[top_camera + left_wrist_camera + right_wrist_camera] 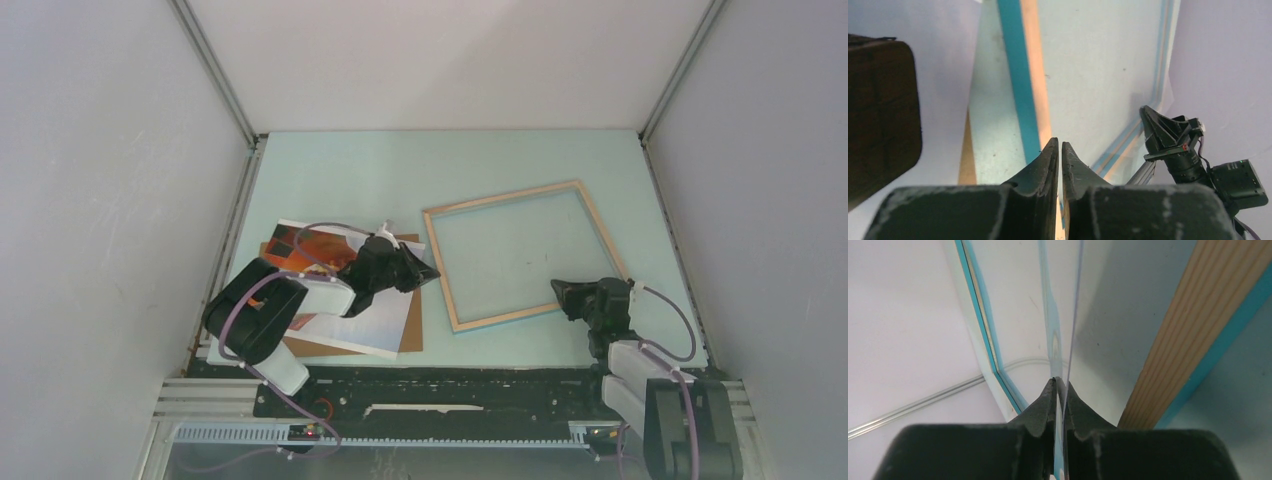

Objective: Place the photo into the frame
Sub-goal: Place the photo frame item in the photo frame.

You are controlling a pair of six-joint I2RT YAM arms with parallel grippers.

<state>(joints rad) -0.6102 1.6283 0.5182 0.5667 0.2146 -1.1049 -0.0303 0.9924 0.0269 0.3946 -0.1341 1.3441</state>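
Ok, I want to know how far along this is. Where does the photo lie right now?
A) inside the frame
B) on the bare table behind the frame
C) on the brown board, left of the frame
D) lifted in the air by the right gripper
C: the photo lies flat on the brown board, off to the left of the frame, which holds no print.

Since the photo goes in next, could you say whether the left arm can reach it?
Probably yes: the left gripper hangs by the photo's right edge, and nothing lies on the photo.
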